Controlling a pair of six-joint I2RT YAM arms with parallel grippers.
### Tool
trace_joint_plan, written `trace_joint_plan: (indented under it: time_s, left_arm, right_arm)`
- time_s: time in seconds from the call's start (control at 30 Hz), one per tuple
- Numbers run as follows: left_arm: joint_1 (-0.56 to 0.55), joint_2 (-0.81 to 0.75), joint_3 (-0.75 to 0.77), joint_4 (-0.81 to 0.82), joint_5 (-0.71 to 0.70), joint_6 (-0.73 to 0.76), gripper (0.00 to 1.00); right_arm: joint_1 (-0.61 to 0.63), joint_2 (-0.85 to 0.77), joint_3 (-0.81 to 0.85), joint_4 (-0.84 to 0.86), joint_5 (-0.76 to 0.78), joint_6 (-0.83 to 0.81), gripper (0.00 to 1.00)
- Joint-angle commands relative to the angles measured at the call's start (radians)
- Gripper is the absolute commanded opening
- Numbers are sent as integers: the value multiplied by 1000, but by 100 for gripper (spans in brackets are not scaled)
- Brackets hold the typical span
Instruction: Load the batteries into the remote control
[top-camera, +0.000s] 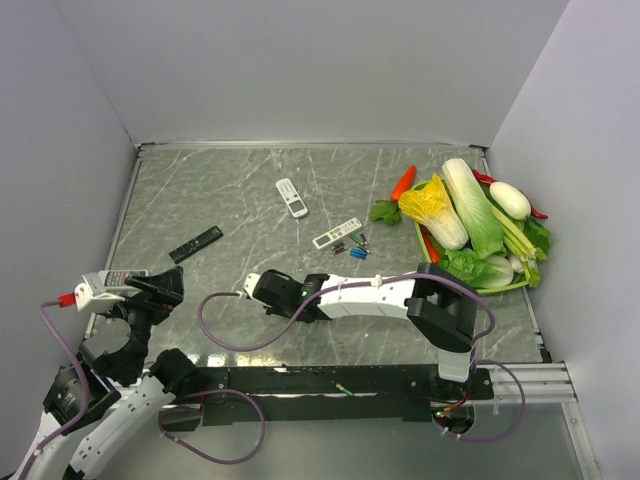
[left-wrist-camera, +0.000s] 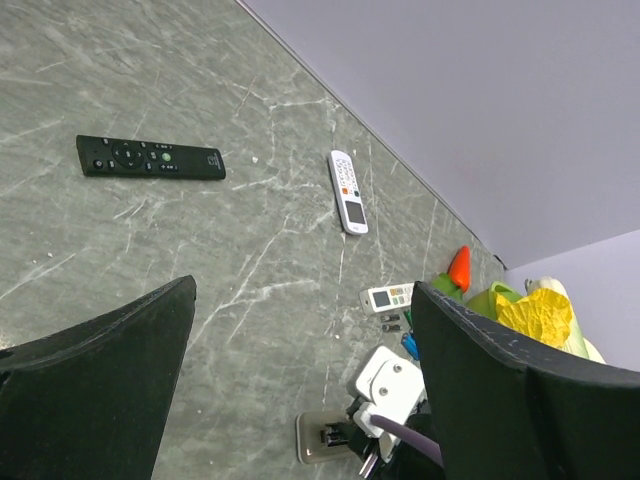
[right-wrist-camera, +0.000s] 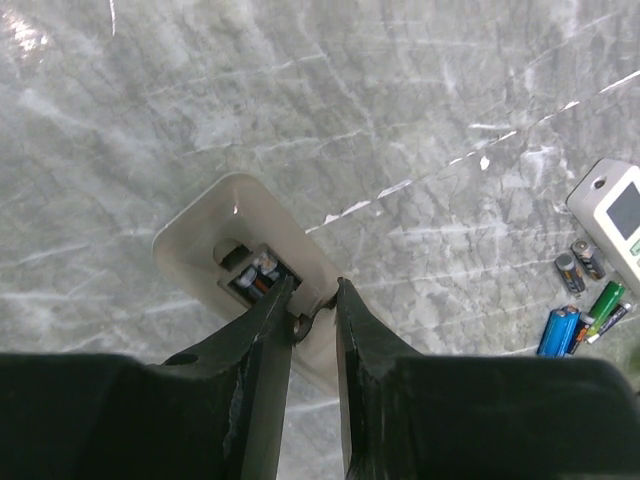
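The remote control (right-wrist-camera: 205, 235) lies back up on the table, its grey-beige back showing an open battery bay (right-wrist-camera: 252, 278) with two cells in it. It also shows in the left wrist view (left-wrist-camera: 318, 438). My right gripper (right-wrist-camera: 316, 290) hangs right over it, jaws a narrow gap apart, tips at the bay's near edge. In the top view the right gripper (top-camera: 264, 291) hides most of the remote. Several loose batteries (right-wrist-camera: 580, 305), green, blue and dark, lie to the right (top-camera: 351, 247). My left gripper (left-wrist-camera: 300, 300) is wide open, empty and raised at the table's left (top-camera: 160, 290).
A small white remote (top-camera: 336, 233) lies beside the loose batteries. A slim white remote (top-camera: 292, 197) lies further back and a black remote (top-camera: 196, 244) to the left. A green tray (top-camera: 425, 243) piled with vegetables stands at the right edge. Walls close three sides.
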Motion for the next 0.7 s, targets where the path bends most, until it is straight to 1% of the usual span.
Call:
trace_joint_plan:
  time_s: [0.0, 0.3, 0.47, 0.53, 0.57, 0.63, 0.67]
  left_arm:
    - [1, -17, 28, 1, -26, -5, 92]
    - [1, -15, 26, 10, -20, 1, 93]
    - [1, -9, 15, 28, 4, 18, 93]
    - [0, -2, 3, 74, 53, 46, 93]
    - [-1, 20, -8, 83, 72, 44, 94]
    - [-1, 55, -14, 99, 131, 11, 94]
    - [1, 98, -27, 105, 161, -5, 95]
  right_arm:
    - [14, -26, -65, 37, 46, 43, 0]
    - [25, -104, -163, 152, 114, 88, 0]
    - [29, -184, -201, 229, 135, 77, 0]
    - [32, -242, -235, 263, 151, 63, 0]
    - [34, -265, -250, 307, 152, 51, 0]
    - [34, -337, -299, 359, 158, 26, 0]
    - [32, -360, -316, 410, 157, 5, 0]
